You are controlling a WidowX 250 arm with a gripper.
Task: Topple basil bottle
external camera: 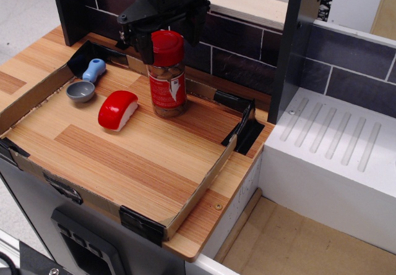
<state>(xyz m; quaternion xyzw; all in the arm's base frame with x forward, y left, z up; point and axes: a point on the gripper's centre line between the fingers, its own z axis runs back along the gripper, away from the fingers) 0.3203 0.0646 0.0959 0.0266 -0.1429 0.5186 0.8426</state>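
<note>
Three small things are sitting on the bench (124,157); we are eyeing the basil bottle (167,74), standing upright at the far middle, right of the red domed piece (117,109). We are judging it rigid, smooth, top-heavy: push near the cap. Beyond, the claw (166,25) is hanging spread apart, empty.
</note>
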